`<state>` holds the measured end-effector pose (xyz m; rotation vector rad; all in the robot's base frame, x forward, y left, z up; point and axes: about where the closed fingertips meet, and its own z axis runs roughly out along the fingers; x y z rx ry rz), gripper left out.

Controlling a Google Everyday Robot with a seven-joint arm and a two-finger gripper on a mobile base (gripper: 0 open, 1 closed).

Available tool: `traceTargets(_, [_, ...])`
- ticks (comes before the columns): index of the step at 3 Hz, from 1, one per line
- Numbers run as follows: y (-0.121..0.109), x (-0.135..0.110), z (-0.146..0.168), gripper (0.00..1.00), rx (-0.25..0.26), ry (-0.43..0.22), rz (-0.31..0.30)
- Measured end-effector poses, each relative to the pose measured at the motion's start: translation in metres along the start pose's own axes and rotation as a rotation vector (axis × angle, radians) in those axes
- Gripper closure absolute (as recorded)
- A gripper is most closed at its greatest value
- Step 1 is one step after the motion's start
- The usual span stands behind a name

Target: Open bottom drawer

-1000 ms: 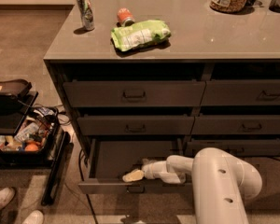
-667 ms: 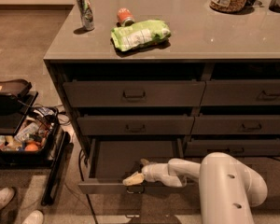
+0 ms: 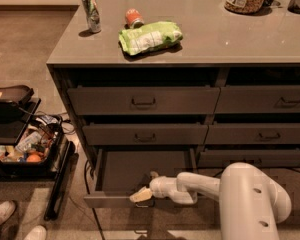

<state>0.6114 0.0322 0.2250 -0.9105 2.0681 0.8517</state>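
A black bin of clutter sits on the floor at left; beside it the bottom drawer of the cabinet's left stack stands pulled out, the gripper at its front edge near the handle, wide open and not gripping it

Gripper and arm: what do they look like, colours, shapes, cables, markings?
The arm is glossy white with smooth rounded shells: a bulky segment bearing a few small dark dots, narrowing to a slimmer wrist. The gripper, at the front edge of the bottom drawer, is cream-coloured. No cables or lettering show.
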Motion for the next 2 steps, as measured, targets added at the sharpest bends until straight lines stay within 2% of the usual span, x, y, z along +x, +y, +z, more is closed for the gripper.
traceTargets(1, [-0.0090,0.0085,0.0016,0.00,0.027,0.021,0.010])
traceTargets(2, [-0.0089,0.0085,0.0016,0.00,0.027,0.021,0.010])
